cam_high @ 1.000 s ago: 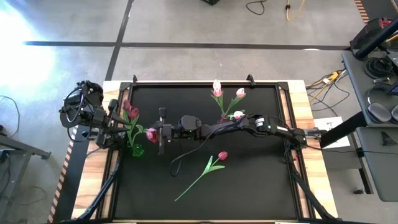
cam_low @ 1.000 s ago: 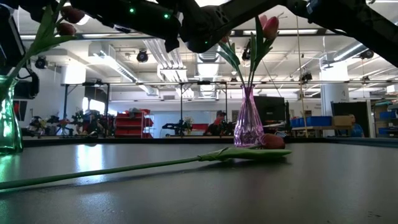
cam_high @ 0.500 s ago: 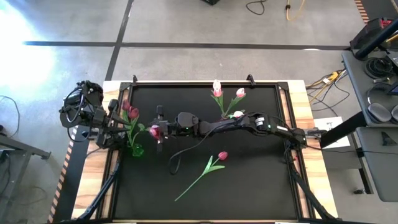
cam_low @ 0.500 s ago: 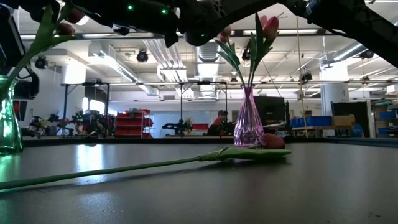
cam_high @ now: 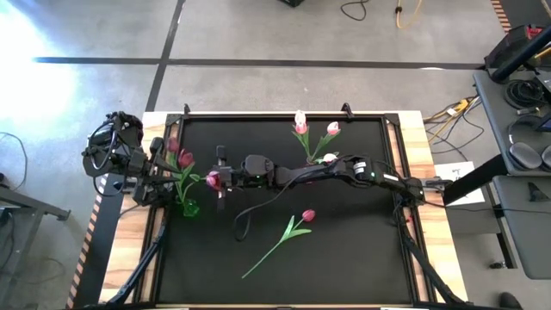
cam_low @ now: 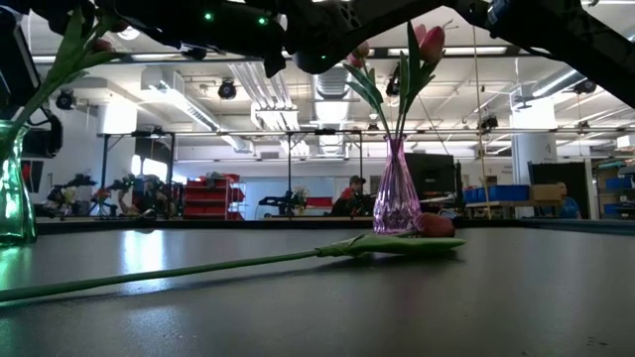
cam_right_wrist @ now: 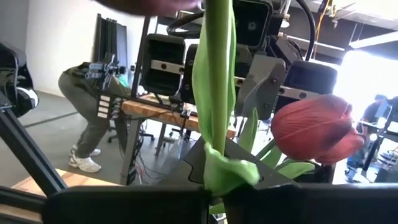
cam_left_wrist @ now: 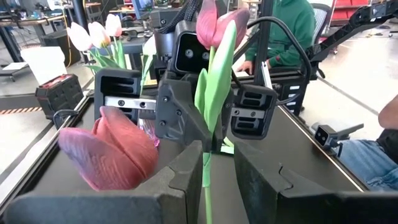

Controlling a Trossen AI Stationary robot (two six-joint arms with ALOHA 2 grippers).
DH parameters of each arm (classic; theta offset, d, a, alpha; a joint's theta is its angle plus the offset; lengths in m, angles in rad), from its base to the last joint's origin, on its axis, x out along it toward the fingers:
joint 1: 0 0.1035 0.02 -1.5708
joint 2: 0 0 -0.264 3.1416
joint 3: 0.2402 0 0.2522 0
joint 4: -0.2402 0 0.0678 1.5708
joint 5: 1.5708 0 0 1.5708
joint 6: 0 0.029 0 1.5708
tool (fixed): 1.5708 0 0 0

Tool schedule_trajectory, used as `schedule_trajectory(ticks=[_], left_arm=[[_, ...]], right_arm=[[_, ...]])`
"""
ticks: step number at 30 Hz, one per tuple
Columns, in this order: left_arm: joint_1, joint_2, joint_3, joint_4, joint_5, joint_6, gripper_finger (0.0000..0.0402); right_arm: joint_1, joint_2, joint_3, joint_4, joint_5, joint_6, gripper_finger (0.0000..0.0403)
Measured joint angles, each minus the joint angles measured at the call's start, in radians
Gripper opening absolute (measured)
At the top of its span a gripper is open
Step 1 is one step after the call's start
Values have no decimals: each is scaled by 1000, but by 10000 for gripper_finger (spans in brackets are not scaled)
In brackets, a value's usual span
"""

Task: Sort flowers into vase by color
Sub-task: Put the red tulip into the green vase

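Note:
My right gripper [cam_high: 220,181] reaches from the table's right across to just right of the green vase [cam_high: 188,207] and is shut on a dark red tulip [cam_high: 212,179]. The vase holds two dark red tulips [cam_high: 181,153]. My left gripper [cam_left_wrist: 217,180] waits beside the vase, open by a narrow gap. The carried stem shows through that gap, farther off. A pink vase [cam_high: 308,164] holds pale pink-white tulips [cam_high: 300,125]. One dark red tulip [cam_high: 293,228] lies flat on the mat. My right gripper pinches the tulip's stem together with a leaf [cam_right_wrist: 217,165] between its two fingers. The fingers come level from the table's right and lie across the stem. The tulip stands upright with its head above the fingers, lifted clear of the table.
The black mat [cam_high: 344,267] has raised edges, with wood strips at both sides. The loose tulip's long stem [cam_low: 198,268] lies across the near middle. A cable [cam_high: 245,220] hangs under the right arm. People [cam_left_wrist: 280,31] are in the room beyond the table.
My right gripper has moved a little toward the table's left, closer to the green vase, carrying the tulip upright with it. The left arm, both vases and the loose tulip have stayed put.

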Motion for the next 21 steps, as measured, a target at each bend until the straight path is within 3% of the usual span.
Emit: schedule_trajectory(ticks=[4,14,21], left_arm=[[0,0,0,0,0,2,77],[0,0,0,0,0,5,77],[0,3,0,30,29,6,77]], right_arm=[[0,0,0,0,0,3,31],[7,-4,0,-97,2,4,159],[7,-34,0,-225,11,-15,189]])
